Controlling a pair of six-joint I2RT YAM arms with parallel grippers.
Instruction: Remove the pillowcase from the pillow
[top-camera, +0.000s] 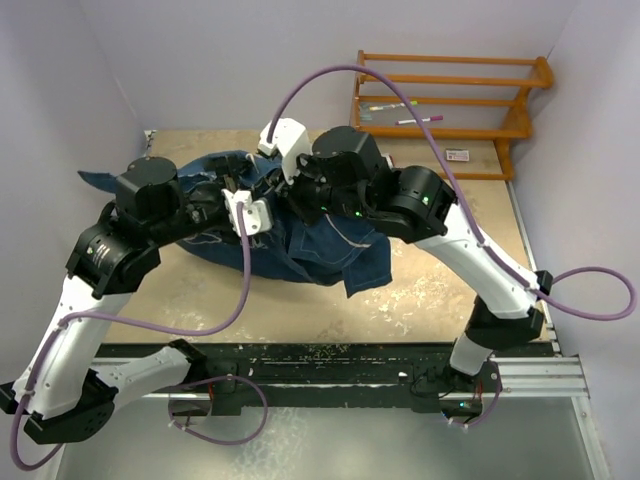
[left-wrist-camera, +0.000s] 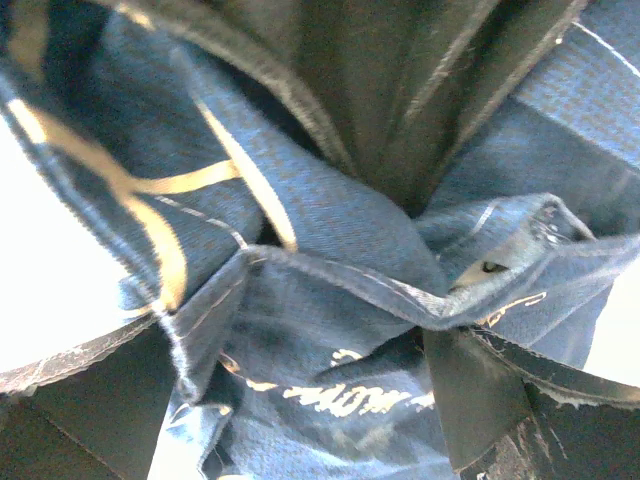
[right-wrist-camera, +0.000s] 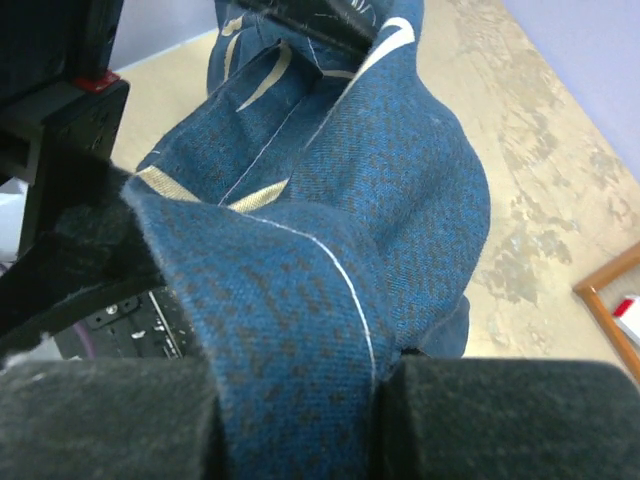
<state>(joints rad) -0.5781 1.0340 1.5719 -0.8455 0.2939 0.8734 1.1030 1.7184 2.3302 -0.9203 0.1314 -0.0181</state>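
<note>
Between the right arm's closed jaws sits bunched pillowcase fabric.

Two white-and-black arms with lilac cables

The left arm and right arm share one build: glossy white link shells joined by chunky matte-black cylindrical joint housings, each base black. A thin lilac cable loops loosely from each base up along the links to a small white camera block near the wrist. Small green indicator lights glow on the right arm's black joints and at its base. The left hand shows dark, matte fingers with scuffed, fraying edges; the right hand has blunt black fingers with a rough, felt-like texture.
</note>
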